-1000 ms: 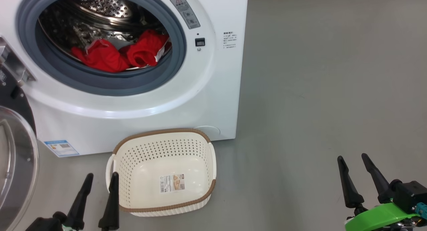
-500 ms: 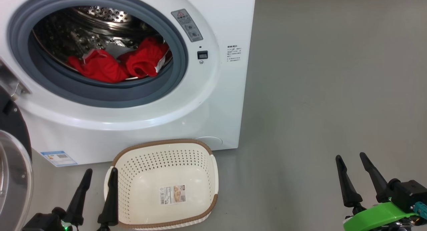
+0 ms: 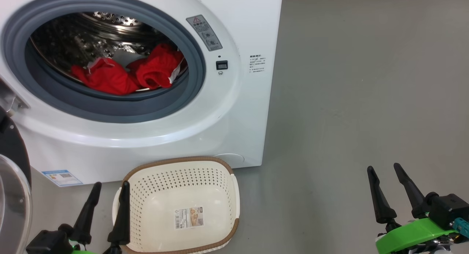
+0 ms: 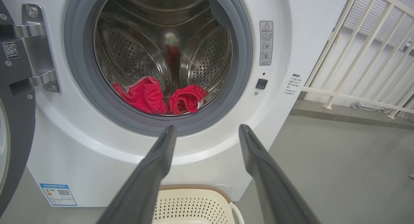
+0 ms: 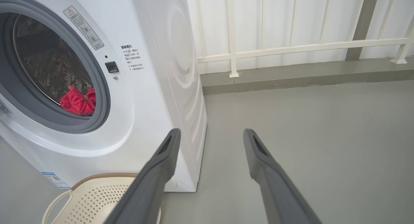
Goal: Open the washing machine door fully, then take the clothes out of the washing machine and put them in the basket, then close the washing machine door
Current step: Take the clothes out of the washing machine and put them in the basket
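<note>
Bright red fabric clothes [image 3: 110, 80]: low at the front of the perforated steel drum [image 3: 73, 41]. Big white front-loading washing machine [image 3: 227, 118]: round black-rimmed glass door [image 3: 13, 195] standing open at my left. Cream perforated plastic basket [image 3: 172, 180], brown rim: on the grey floor [image 3: 348, 100] just before the machine. My left end effector [image 3: 111, 184], beside the basket, and my right end effector [image 3: 383, 168], well apart: both spread wide, holding nothing.

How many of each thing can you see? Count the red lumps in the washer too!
washing machine: 1
washing machine door: 1
basket: 1
red clothes lumps: 2
tools, both open: 2 (left tool, right tool)
Total: 7
</note>
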